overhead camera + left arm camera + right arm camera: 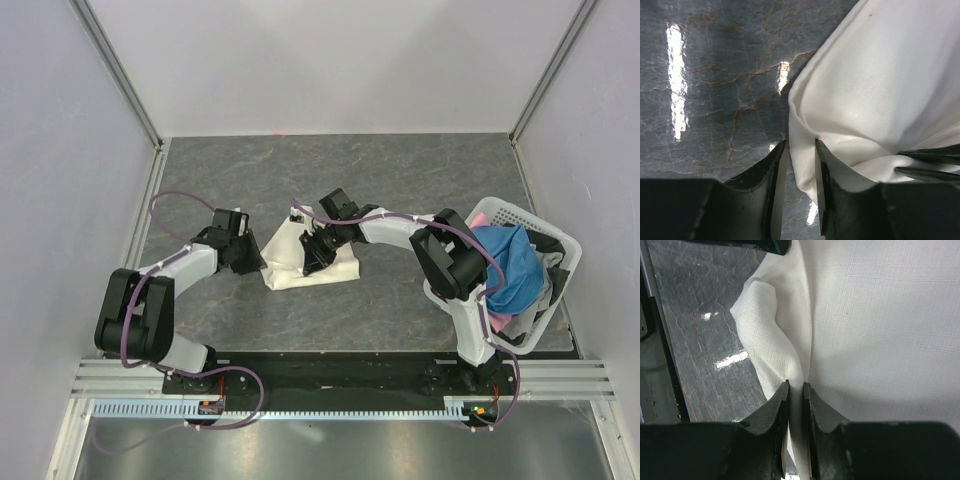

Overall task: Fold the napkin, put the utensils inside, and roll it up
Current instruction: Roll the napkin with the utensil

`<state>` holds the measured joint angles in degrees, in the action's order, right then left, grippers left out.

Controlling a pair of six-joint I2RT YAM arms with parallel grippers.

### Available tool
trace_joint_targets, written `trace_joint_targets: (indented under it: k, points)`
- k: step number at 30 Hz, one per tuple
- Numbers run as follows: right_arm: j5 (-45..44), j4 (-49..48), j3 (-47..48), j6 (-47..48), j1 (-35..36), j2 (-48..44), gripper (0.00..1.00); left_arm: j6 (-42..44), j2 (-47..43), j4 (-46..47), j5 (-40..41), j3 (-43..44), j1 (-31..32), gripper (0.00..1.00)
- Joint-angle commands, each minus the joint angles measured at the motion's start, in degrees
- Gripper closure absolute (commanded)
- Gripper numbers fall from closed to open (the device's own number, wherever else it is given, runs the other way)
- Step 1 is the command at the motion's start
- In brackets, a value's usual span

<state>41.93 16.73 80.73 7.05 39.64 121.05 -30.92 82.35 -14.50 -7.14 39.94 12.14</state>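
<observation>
The cream-white napkin (287, 266) lies crumpled on the grey table, between the two arms. My left gripper (252, 258) is at its left edge. In the left wrist view that gripper (800, 142) stands open, a hanging fold of the napkin (880, 75) resting against its right finger while the table shows through the gap. My right gripper (318, 250) is over the napkin's middle. Its wrist view shows the gripper (795, 384) shut on a raised fold of the napkin (880, 315). The utensils are out of view.
A white plastic basket (530, 215) stands at the table's right edge beside the right arm. It holds a blue cloth (510, 265) and a pink cloth (480, 215). White walls enclose the table on the left, back and right.
</observation>
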Motion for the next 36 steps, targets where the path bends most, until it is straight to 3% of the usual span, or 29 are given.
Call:
trace_joint_targets:
  k: [1,5,6,10,18,24,28,29,32,36]
  points:
    - [-0.5,-0.6,-0.2,0.3,0.0,-0.6,0.80,-1.3,4.8,0.2,-1.7,2.6,0.3,0.71]
    - [1.0,-0.6,-0.4,0.0,0.0,-1.4,0.86,-0.5,9.2,1.1,-3.1,3.8,0.2,0.96]
    - [1.6,-0.6,-0.4,0.0,0.1,-1.6,0.88,-0.1,9.8,1.1,-3.6,4.3,0.3,0.98]
    - [2.8,-0.6,0.4,-0.2,0.4,-1.4,1.00,1.5,11.5,2.1,-5.5,5.7,0.6,0.98]
    - [6.5,-0.2,4.5,-0.7,1.1,0.8,1.00,3.4,13.4,5.0,-11.6,7.1,1.9,0.98]
    - [-0.8,1.6,6.5,-2.2,1.0,3.9,1.00,2.4,12.8,3.7,-7.7,7.2,2.4,0.98]
    - [-5.4,3.7,7.2,-3.2,0.9,5.1,1.00,2.4,9.8,0.7,-1.8,8.0,2.4,0.78]
    - [-6.2,4.0,7.5,-3.5,0.9,5.6,1.00,2.5,8.5,0.1,-0.6,8.3,2.4,0.64]
    - [-8.3,5.3,7.8,-3.8,0.9,6.3,1.00,2.6,6.1,-1.8,2.3,8.5,2.4,0.47]
    - [-8.9,5.8,7.8,-4.1,0.9,6.7,1.00,2.1,1.2,-2.8,5.8,7.2,2.4,0.34]
